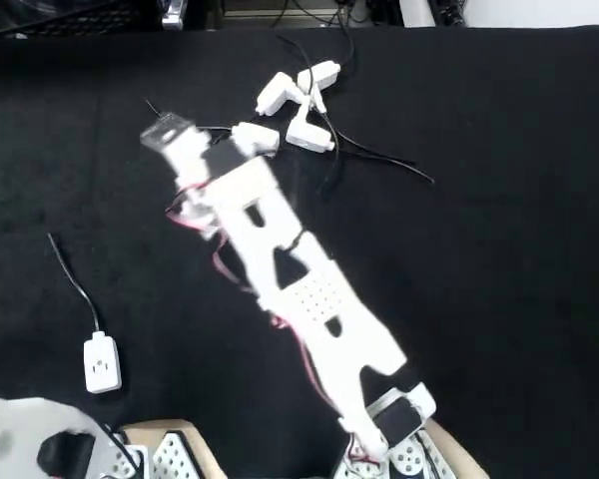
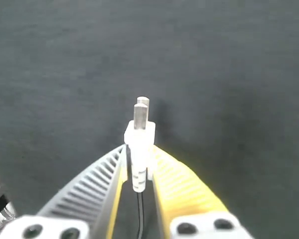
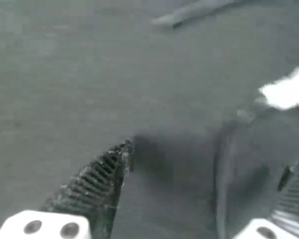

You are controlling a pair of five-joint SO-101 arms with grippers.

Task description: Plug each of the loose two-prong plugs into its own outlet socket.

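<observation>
In the left wrist view my left gripper point(image 2: 139, 155) is shut on a white two-prong plug point(image 2: 139, 137). Its metal prongs point away from me over the black cloth, and its black cord runs back between the fingers. A white outlet socket point(image 1: 102, 362) lies near the front left of the table, its cord trailing toward the back. My right arm stretches from the front right toward the back left, where its gripper point(image 1: 193, 137) is open. In the right wrist view the right gripper point(image 3: 209, 159) gapes wide above the cloth with nothing between its fingers, a white piece point(image 3: 288, 92) just beyond them.
A cluster of white plugs and sockets point(image 1: 298, 100) with tangled black cords lies at the back centre, just right of the right gripper. The black cloth point(image 1: 499, 249) covers the whole table. Arm bases point(image 1: 170, 454) stand at the front edge.
</observation>
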